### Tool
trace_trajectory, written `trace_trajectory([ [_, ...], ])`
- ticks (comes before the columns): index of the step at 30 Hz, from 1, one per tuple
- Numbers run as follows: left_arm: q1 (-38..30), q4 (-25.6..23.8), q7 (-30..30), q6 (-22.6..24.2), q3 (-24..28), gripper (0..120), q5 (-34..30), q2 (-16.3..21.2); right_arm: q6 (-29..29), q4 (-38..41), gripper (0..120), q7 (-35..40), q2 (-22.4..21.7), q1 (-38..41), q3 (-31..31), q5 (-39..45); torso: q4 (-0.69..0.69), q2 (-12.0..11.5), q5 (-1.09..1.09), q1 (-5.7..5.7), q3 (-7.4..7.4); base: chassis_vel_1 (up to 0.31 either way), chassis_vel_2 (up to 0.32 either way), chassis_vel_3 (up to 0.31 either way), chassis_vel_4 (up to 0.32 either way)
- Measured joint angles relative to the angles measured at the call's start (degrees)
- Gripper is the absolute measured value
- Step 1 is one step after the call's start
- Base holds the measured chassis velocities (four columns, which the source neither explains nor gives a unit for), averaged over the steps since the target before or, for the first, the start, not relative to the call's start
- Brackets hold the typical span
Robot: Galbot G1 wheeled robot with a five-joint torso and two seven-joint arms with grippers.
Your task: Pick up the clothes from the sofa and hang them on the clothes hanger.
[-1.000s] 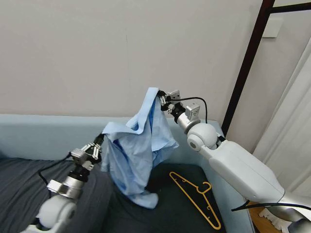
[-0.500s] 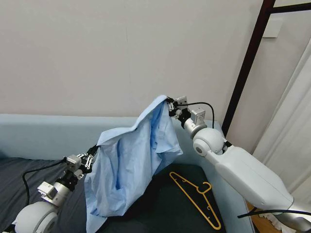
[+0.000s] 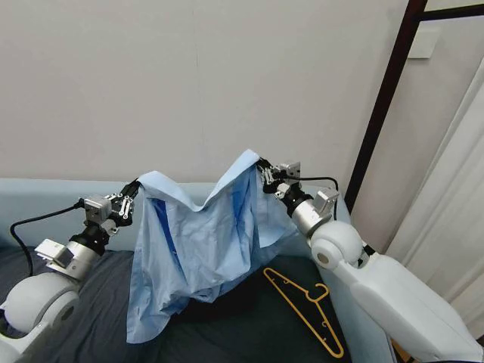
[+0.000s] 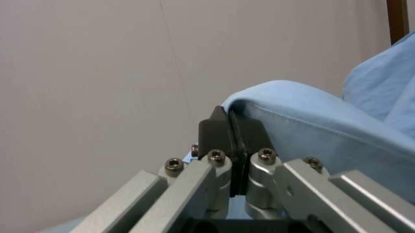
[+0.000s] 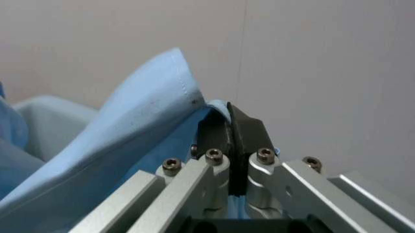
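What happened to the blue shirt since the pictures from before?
The left gripper lifted its corner of the light blue cloth shirt up and out to the robot's left, so the shirt now hangs spread wide between both grippers. The right gripper shifted only a little. Both kept their hold; nothing was let go. The yellow plastic clothes hanger stayed on the dark sofa seat.

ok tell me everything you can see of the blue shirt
The light blue thin cloth shirt is held up, spread between both arms. The left claw is shut on one top edge, the right claw on the other, where a stitched hem shows. Between them the fabric sags in a dip, then hangs in creased folds with darker blue inside. Whether its lowest edge touches the dark grey sofa cushion cannot be told.
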Motion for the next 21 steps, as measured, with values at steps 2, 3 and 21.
trace_trajectory([
  [2, 2.42, 1.23, 0.25, -0.07, 2.36, 0, 2.98, -2.81, -4.87, 1.24, 0, 3.75, -0.74, -4.07, -1.78, -4.06, 0.0, 0.01, -0.03, -0.01, 0.0, 0.0, 0.0, 0.0, 0.0],
  [3, 3.56, 1.93, 0.08, 0.15, 3.27, 0, 4.36, -4.86, -8.52, 0.54, 0, 7.28, -0.53, -6.55, -3.2, -6.87, 0.02, 0.0, -0.03, 0.0, 0.01, 0.0, 0.0, 0.0, 0.0],
  [21, 6.45, 4.32, -1.72, 3.59, 5.44, 0, 10.43, -8.69, -20.8, 2.53, 16, 16.26, 0.96, -17.9, -7.98, -5.0, 0.01, 0.0, -0.01, -0.01, 0.01, 0.0, 0.0, 0.0, 0.0],
])
